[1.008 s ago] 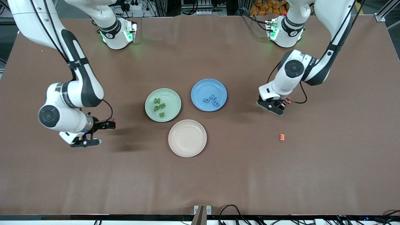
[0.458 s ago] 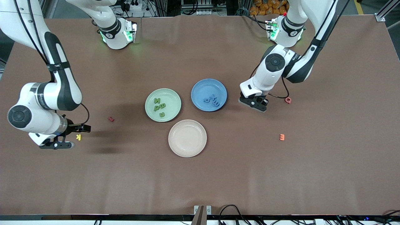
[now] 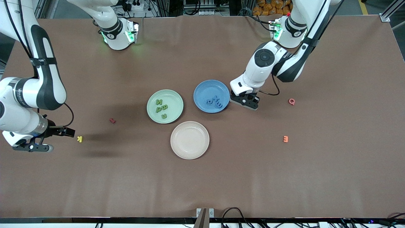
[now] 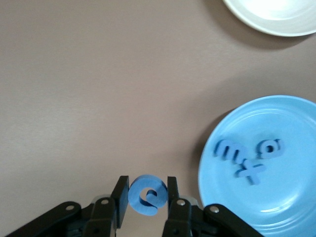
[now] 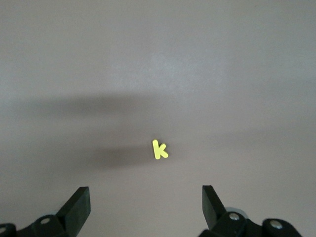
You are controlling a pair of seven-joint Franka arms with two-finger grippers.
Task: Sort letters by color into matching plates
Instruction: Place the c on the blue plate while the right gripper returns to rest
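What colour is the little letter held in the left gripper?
Blue; the letter in the left gripper shows best in the left wrist view.

Green letters (image 3: 161,108) on the green plate (image 3: 175,97) are too small to read.

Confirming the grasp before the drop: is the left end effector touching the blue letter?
Touching. The left wrist view shows the left end effector with both fingers pressed against the blue letter, no gap.

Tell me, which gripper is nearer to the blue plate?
The left. The left gripper, shut on a blue letter, is just beside the blue plate rim. The right gripper is open at the right arm's end, by the yellow letter.
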